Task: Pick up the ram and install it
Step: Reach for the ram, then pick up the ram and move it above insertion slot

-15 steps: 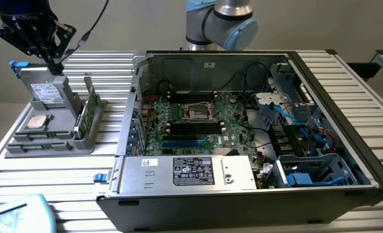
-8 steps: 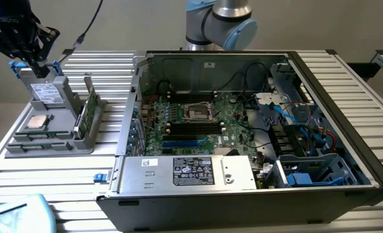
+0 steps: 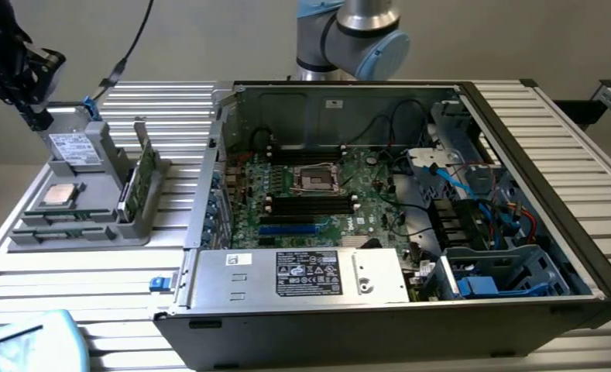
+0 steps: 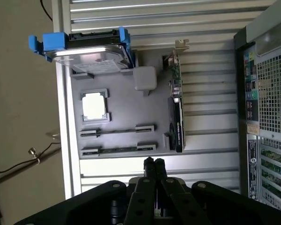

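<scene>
Greys, blues and a green
Grey tray [image 4: 126, 108] on a ribbed silver table [image 4: 154, 14] — blue drive clips [image 4: 54, 41], green motherboard [image 3: 357, 209], black gripper [image 4: 153, 162].

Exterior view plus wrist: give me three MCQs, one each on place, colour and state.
1. In the exterior view, where is the tray relative to the case?
A. on its left
B. on its right
C. inside it

2. What colour are the clips on the drive?
A. red
B. blue
C. yellow

3. What state is the gripper in?
A. shut, empty
B. shut on the drive
C. wide open

Answers:
1 A: the tray lies on the slatted table at the exterior view's left, outside the open case.
2 B: both clips are bright blue against the grey drive.
3 A: in the wrist view its fingers meet with nothing between them, and the drive sits in the tray.
</scene>
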Controlling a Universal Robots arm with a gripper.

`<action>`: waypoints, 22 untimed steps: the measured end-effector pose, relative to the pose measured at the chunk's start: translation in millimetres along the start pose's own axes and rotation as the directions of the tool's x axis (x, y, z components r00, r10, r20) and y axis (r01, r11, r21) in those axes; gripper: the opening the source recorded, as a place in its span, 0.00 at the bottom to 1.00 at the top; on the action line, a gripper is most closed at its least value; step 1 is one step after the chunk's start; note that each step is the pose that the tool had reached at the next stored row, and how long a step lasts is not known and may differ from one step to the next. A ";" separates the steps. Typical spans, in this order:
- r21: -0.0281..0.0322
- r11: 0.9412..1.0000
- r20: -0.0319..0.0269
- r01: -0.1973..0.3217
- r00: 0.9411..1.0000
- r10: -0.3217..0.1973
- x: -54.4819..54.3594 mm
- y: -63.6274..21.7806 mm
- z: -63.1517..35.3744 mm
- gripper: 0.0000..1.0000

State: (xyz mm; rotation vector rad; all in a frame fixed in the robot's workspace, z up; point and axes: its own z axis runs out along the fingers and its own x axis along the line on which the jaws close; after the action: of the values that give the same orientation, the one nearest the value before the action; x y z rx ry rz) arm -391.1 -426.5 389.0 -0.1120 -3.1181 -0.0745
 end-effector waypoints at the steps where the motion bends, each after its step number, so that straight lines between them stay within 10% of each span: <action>1: 0.000 1.000 0.000 0.000 1.000 0.000 2.5 -1.2 0.2 0.10; 22: -0.002 1.000 -0.003 0.025 1.000 -0.025 8.3 -3.4 1.6 0.10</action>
State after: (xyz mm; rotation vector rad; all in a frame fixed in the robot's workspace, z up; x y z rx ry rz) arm -399.6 -429.2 387.5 -0.0723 -3.1170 -0.0779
